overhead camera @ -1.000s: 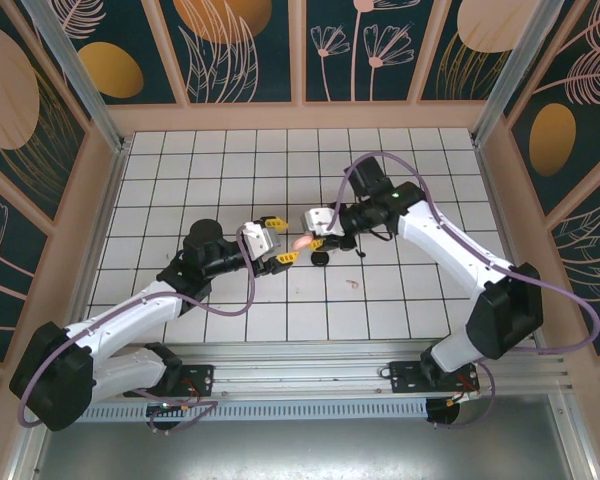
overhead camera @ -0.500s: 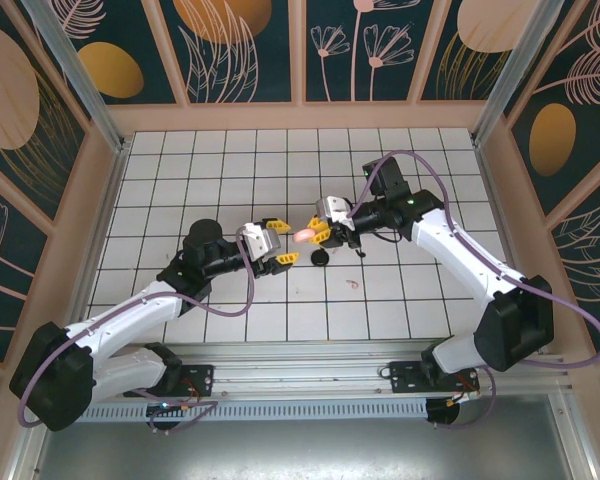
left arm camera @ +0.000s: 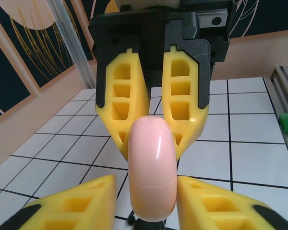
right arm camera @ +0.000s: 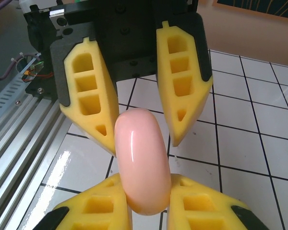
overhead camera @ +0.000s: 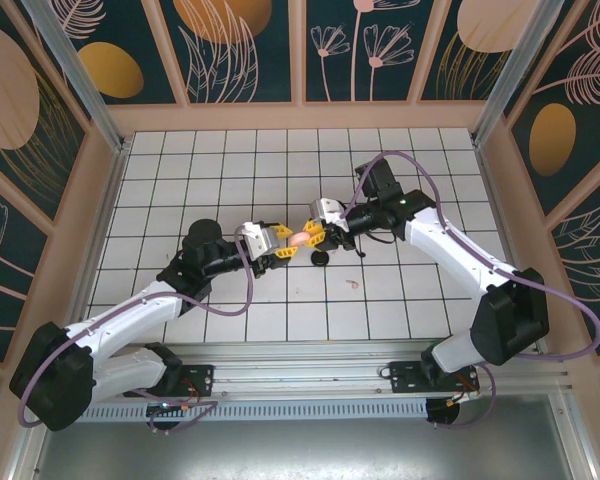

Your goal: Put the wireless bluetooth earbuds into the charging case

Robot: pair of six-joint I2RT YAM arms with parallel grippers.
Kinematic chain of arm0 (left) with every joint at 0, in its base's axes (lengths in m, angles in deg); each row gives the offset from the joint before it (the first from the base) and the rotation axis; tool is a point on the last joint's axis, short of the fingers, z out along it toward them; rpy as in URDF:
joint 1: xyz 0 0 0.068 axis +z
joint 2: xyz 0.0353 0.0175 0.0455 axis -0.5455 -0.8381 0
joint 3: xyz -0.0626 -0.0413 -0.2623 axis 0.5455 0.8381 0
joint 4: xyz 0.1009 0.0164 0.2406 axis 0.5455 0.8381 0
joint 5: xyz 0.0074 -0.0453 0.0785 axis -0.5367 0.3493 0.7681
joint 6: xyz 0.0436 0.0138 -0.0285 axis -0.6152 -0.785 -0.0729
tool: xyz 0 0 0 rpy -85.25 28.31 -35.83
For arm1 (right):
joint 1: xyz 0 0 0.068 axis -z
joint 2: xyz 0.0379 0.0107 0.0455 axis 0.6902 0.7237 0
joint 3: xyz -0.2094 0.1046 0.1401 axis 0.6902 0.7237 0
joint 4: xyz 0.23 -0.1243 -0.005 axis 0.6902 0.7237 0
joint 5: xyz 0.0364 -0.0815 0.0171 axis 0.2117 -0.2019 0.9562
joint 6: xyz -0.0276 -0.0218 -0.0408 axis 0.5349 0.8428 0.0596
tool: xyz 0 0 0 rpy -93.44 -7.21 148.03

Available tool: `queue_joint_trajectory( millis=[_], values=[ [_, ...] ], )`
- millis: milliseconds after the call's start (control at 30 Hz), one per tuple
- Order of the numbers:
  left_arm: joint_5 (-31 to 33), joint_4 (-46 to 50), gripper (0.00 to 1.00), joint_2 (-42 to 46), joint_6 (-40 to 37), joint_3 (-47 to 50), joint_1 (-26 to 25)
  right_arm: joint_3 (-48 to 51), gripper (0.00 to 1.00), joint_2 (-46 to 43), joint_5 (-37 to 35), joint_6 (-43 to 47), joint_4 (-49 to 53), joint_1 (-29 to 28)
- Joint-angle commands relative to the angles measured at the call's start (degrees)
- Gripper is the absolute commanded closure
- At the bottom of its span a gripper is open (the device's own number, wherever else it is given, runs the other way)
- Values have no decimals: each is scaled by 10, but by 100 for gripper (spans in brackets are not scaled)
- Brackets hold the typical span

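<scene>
Case (left arm camera: pixel 151 158), likely light, rigid and glossy-slick, sits clamped across its broad faces in the right gripper (right arm camera: pixel 146 184); left gripper (left arm camera: pixel 146 184) flanks it, pinch unclear.

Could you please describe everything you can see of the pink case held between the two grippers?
The pink case is a smooth, glossy, pale-pink oval, plastic by its look, closed, with a faint seam near one end. It stands edge-on above the white tiled table, pinched by the right gripper; the left gripper flanks its other end, whether pressing cannot be told.
</scene>
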Motion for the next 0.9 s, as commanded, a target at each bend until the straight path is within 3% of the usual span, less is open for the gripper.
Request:
queue_joint_trajectory(
  millis=[0,100,233,300,400,867],
  values=[
    [-10,-21,65,-5,2,1,-2,-15,87,3,16,-9,-12,-5],
    [-10,-21,65,-6,3,1,-2,-16,87,2,17,-11,-13,-5],
    [-9,-20,72,-7,3,1,-2,-15,86,2,18,-16,-17,-5],
    [-10,-16,76,-7,1,-1,-2,-16,71,1,14,-24,-21,-5],
    [-9,-10,77,-6,-1,-2,-2,-13,61,-6,18,-44,-40,1],
    [-19,8,80,-16,-12,-13,-2,-15,59,-18,47,-113,-104,39]
  ],
)
